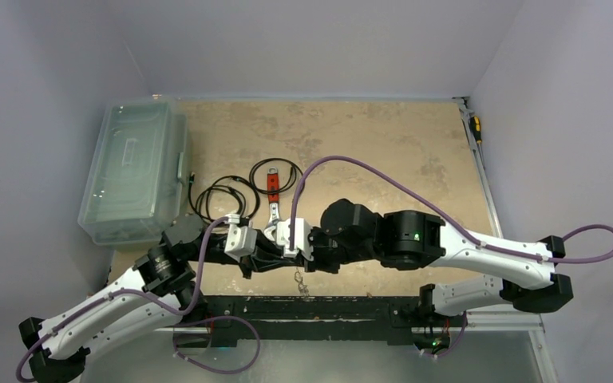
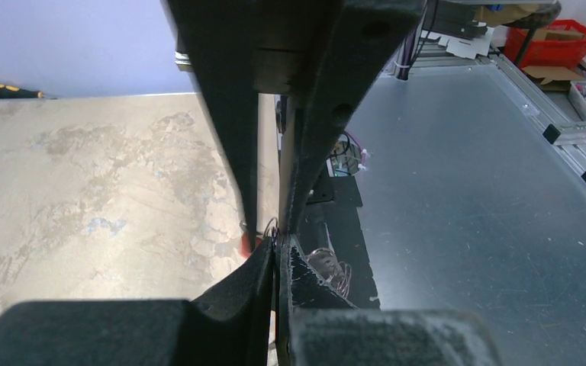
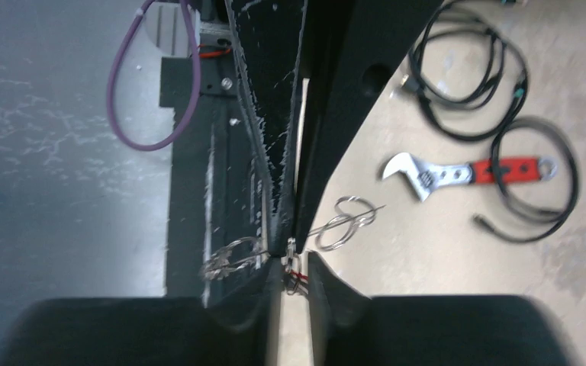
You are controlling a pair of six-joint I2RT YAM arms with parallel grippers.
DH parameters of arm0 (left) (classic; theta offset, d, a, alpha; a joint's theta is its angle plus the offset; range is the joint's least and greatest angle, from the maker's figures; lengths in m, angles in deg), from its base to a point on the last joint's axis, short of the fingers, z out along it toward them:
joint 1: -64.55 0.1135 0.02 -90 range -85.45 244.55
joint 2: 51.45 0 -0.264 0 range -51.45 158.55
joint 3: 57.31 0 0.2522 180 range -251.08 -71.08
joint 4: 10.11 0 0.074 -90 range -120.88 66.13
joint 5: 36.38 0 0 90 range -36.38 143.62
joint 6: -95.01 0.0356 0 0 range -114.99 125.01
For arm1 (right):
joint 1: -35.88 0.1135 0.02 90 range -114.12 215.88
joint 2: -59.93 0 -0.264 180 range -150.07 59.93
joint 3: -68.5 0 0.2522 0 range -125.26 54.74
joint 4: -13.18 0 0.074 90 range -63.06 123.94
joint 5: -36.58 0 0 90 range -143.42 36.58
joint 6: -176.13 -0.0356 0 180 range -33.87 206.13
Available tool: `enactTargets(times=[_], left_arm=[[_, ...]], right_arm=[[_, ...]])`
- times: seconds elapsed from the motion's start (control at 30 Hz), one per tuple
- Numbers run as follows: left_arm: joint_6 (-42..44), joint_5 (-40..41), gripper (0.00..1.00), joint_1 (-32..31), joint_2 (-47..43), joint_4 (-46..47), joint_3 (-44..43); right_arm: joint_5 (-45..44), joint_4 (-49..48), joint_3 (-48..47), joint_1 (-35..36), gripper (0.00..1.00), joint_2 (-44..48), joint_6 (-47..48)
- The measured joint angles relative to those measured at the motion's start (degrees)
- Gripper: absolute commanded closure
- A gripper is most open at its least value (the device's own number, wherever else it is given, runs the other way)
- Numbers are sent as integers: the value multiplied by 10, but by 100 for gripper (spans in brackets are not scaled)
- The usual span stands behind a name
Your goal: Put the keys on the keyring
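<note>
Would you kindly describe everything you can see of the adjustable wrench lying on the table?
The adjustable wrench lies flat on the tan table. It has a bare silvery head with an open hooked mouth, a silvery shank, a red grip on the handle and a hanging hole at the far end. A black cable loops around the handle end and crosses the grip; whether it passes over or under is unclear. Nothing holds the wrench.
</note>
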Motion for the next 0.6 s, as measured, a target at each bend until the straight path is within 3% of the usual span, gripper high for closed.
enactTargets(times=[0.07,0.17,0.43,0.6], left_arm=[[2,5,100,0,-13,-14,0],[4,13,100,0,-33,-28,0],[5,21,100,0,-57,-35,0],[4,21,100,0,-57,-34,0]], right_arm=[[0,-16,9,0,56,2,0],[-2,-58,38,0,51,24,0],[-2,-216,203,0,50,196,-11],[14,-321,277,0,55,255,-27]])
